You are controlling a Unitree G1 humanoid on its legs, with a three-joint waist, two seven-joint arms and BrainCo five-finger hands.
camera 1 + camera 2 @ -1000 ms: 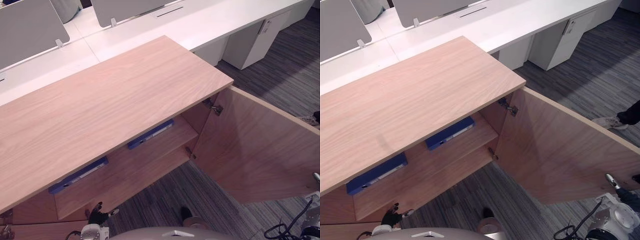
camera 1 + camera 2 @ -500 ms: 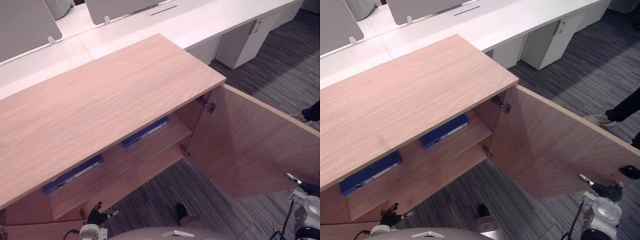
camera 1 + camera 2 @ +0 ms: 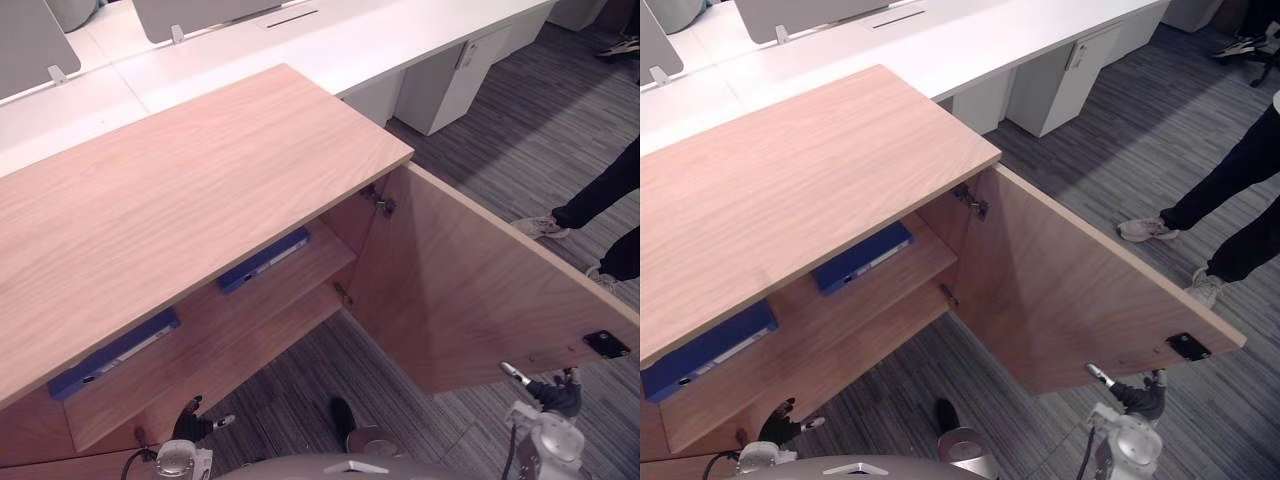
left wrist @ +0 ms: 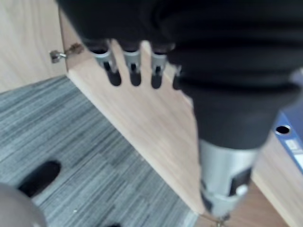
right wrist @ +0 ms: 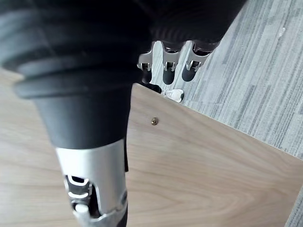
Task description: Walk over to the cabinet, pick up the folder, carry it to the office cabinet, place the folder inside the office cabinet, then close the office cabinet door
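Observation:
The wooden office cabinet (image 3: pixel 190 190) stands with its right door (image 3: pixel 470 290) swung wide open. Two blue folders lie flat on the upper shelf, one near the hinge side (image 3: pixel 265 260) and one further left (image 3: pixel 115 352). My left hand (image 3: pixel 192 424) hangs low before the bottom shelf, fingers relaxed and empty; in its wrist view a blue folder (image 4: pixel 289 138) shows beyond the thumb. My right hand (image 3: pixel 555 395) is just below the door's free corner, fingers loose, holding nothing. The right wrist view has its fingers (image 5: pixel 170 66) past the door's edge (image 5: pixel 199 156).
A person's legs and pale shoes (image 3: pixel 590 210) stand on the grey carpet right of the door. White desks (image 3: pixel 300 40) with a white pedestal unit (image 3: pixel 450 75) run behind the cabinet. A black catch plate (image 3: pixel 607 343) sits on the door's inner corner.
The camera has swung right, so the whole scene slid left. My right hand has moved from the lower right corner to the left. The person's legs came more fully into view.

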